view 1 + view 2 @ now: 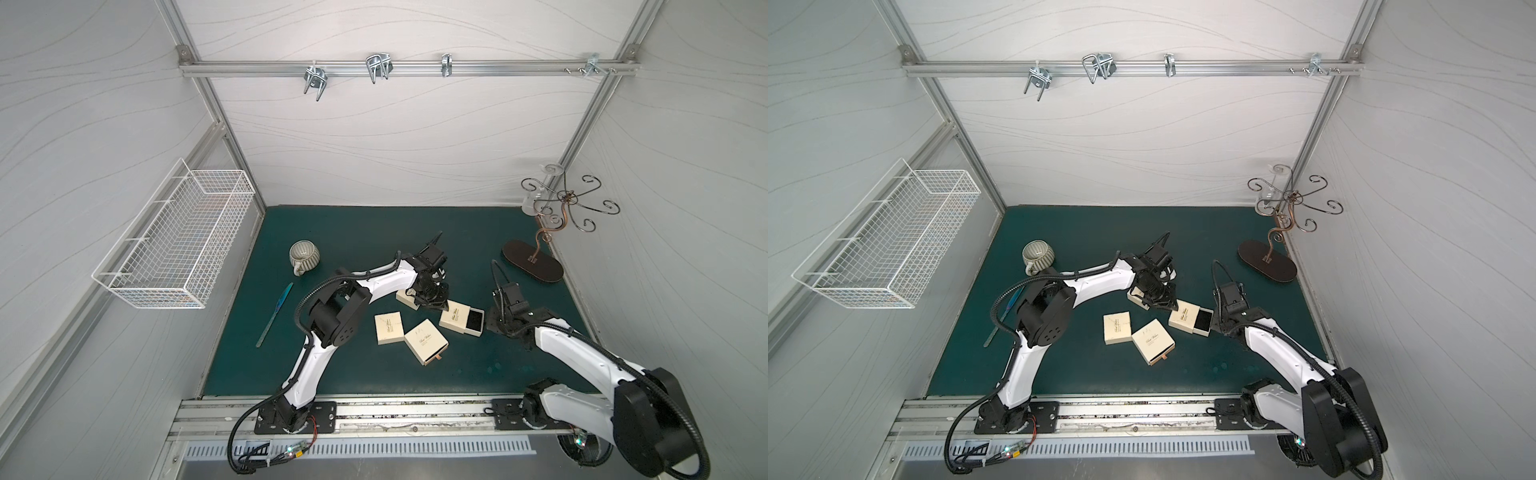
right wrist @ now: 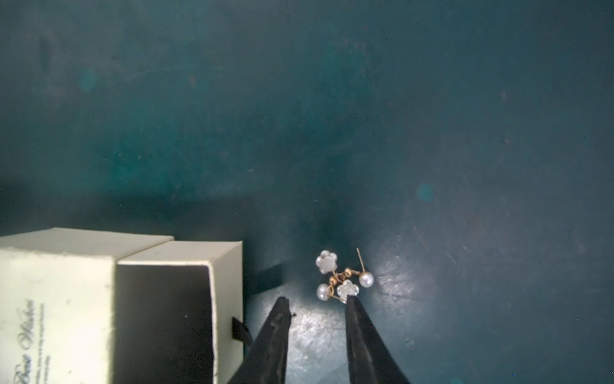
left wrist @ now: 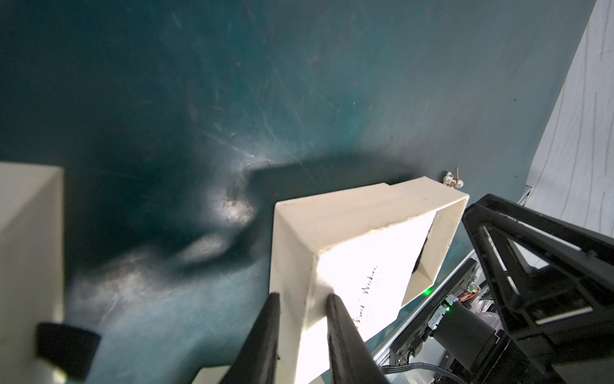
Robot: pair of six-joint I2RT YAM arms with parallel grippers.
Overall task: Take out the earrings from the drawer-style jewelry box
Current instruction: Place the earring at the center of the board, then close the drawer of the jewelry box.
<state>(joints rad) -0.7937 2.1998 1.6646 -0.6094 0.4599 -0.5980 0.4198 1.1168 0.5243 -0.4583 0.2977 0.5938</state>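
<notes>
Resting on mat (image 2: 332,133), earrings (image 2: 344,277) just beyond parted right fingers (image 2: 362,332), touching one.

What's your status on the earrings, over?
Left gripper shut on open box. Right gripper jaws apart, empty. Earrings out, on mat beside drawer. Only a right fingertip crowds them.

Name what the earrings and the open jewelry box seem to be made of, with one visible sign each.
The earrings: glossy pearl-like white beads and flower shapes on gold-coloured wire, probably metal; pearl or plastic cannot be told. The open jewelry box: matte cream cardboard, by its crisp folded edges, with black soft-looking lining.
</notes>
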